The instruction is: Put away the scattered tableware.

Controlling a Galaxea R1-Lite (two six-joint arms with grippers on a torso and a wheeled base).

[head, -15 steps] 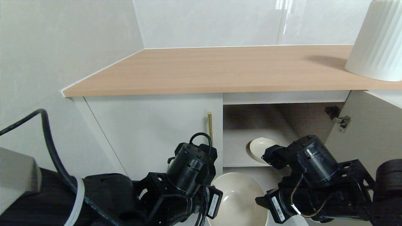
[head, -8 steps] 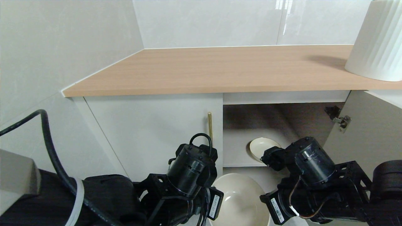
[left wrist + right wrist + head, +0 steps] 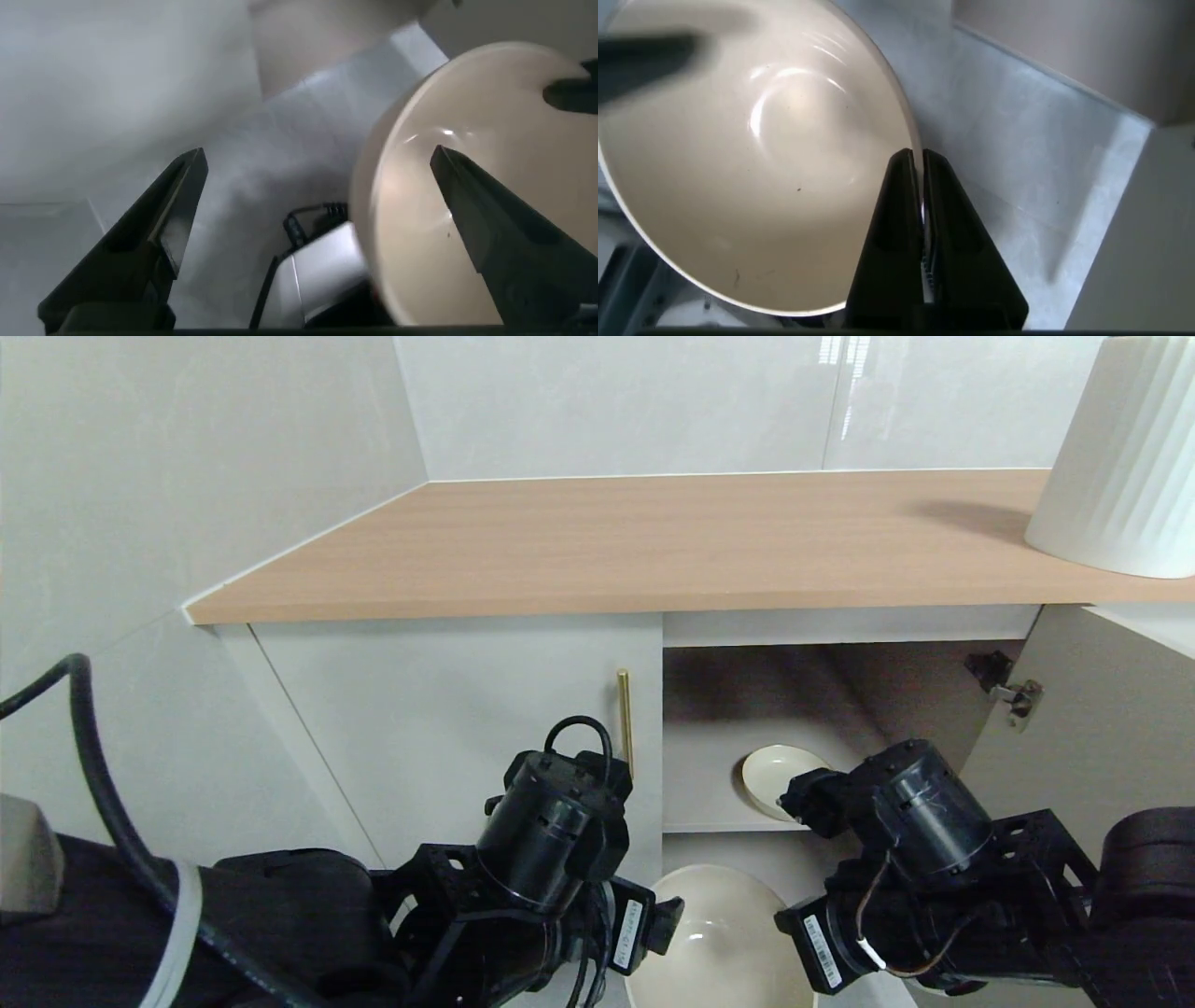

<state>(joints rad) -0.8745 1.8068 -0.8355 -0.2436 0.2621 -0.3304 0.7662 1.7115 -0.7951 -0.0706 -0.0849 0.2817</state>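
Observation:
A large cream bowl (image 3: 719, 943) hangs low in front of the open cabinet, between my two arms. My right gripper (image 3: 922, 187) is shut on the bowl's rim (image 3: 906, 121), one finger inside and one outside. The bowl's hollow (image 3: 757, 159) faces that wrist camera. My left gripper (image 3: 318, 159) stands open beside the bowl (image 3: 467, 196), with one fingertip (image 3: 458, 187) in front of its inner face and nothing held. A small cream plate (image 3: 780, 777) lies on the cabinet shelf (image 3: 700, 803) behind.
The cabinet's right door (image 3: 1102, 728) stands open, hinge (image 3: 1013, 691) showing. The left door (image 3: 448, 728) is closed and has a brass handle (image 3: 624, 719). A white ribbed object (image 3: 1120, 457) stands on the wooden countertop (image 3: 653, 541). Grey floor tiles (image 3: 1036, 140) lie below.
The bowl has sunk slightly lower. My left arm has shifted a little to the left, away from it. The right arm has barely moved.

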